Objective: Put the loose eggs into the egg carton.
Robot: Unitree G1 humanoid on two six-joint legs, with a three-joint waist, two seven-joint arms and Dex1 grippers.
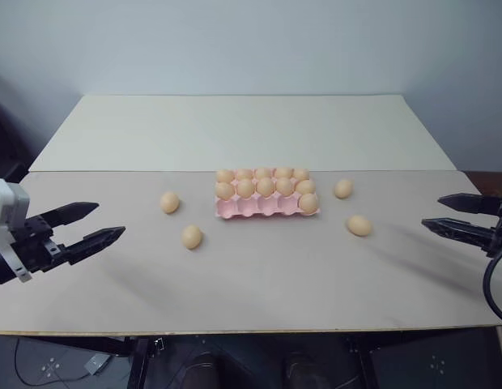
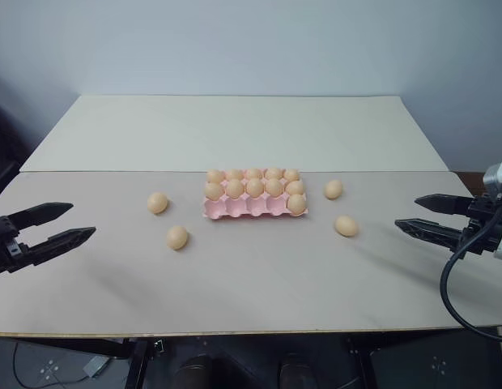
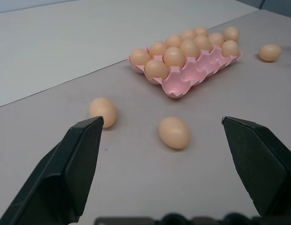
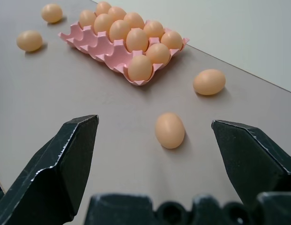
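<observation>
Four smooth pale-orange loose eggs lie around the frame-centre pink moulded egg carton. Both black grippers, left and right, gape empty; a nudge would probably roll eggs.

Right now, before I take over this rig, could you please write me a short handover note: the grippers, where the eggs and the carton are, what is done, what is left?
Left gripper: open, holding nothing, above the table's left side.
Right gripper: open, holding nothing, above the table's right side.
Flat pink moulded egg carton: centre of the pale table. Its two far rows are full; the near row has one egg, at its right end, and four bare cups.
Loose pale orange-tan eggs: four on the table, two left of the carton, two right of it.
Left to do: place those four eggs into the four bare cups.
</observation>
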